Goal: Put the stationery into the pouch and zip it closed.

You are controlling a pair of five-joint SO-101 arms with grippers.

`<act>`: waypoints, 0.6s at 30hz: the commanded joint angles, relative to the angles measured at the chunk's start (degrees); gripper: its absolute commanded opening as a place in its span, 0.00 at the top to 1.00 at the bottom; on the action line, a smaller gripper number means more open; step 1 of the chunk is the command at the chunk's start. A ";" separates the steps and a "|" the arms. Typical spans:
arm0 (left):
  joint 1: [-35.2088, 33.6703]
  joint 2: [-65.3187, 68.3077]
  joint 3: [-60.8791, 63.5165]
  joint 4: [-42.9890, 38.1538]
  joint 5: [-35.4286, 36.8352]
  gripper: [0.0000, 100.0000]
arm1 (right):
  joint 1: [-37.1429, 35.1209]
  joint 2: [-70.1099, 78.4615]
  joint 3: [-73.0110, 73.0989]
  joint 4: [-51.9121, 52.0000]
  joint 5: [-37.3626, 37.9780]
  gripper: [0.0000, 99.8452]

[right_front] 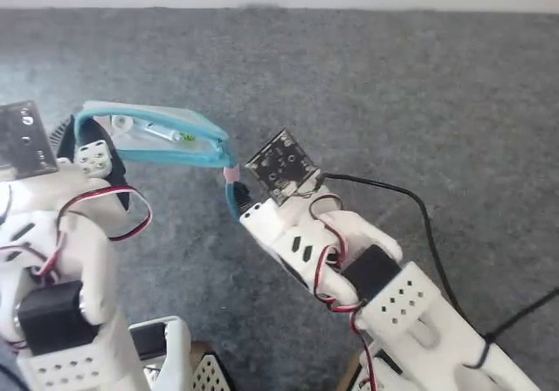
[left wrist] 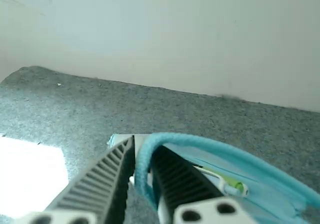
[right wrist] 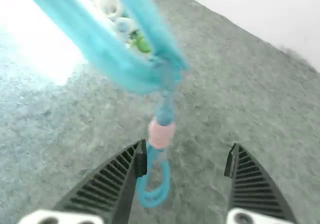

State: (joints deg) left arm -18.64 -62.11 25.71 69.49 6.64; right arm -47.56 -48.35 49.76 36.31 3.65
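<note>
A light-blue pouch (right_front: pixel 157 142) hangs with its mouth open. Inside it lie white stationery pieces and a green-tipped pen (right_front: pixel 175 134). My left gripper (left wrist: pixel 142 146) is shut on the rim of the pouch (left wrist: pixel 240 151) at its left end, beside the pen (left wrist: pixel 232 186). At the other end a zipper pull with a pink bead (right_front: pixel 232 174) and a teal loop dangles. My right gripper (right wrist: pixel 187 149) is open just below the pouch (right wrist: pixel 115 59). The pink bead (right wrist: pixel 161 134) hangs between its fingers, against one of them. In the high view my right gripper (right_front: pixel 238 201) sits at the loop.
A grey felt mat (right_front: pixel 393 85) covers the table, with open room to the back and right. A black cable (right_front: pixel 419 208) runs along the right arm. A pale wall (left wrist: pixel 175 39) rises behind the mat's far edge.
</note>
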 commanded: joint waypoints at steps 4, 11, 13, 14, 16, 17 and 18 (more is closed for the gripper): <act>0.35 -0.44 -0.48 -0.26 0.62 0.99 | -0.22 11.38 -3.78 -5.14 0.44 0.75; 0.35 -0.44 -0.31 -0.26 0.62 0.99 | 0.13 20.44 -12.75 -5.23 -1.93 0.75; 0.35 -0.44 -0.22 -0.26 0.62 0.99 | 0.13 22.99 -14.77 -5.23 -2.02 0.75; 0.35 -0.44 -0.22 -0.26 0.62 0.99 | 0.13 24.40 -15.74 -5.23 -2.02 0.75; 0.35 -0.44 -0.22 -0.18 0.62 0.99 | 0.13 27.12 -17.32 -5.23 -2.02 0.75; 0.35 -0.44 -0.22 0.18 0.62 0.99 | 0.13 28.35 -18.02 -5.23 -2.02 0.75; 0.35 -0.44 -0.22 0.44 0.62 0.99 | 0.13 29.32 -18.73 -5.23 -2.02 0.75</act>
State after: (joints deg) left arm -18.64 -62.11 25.71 69.58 6.64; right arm -47.82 -20.40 35.96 32.35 2.33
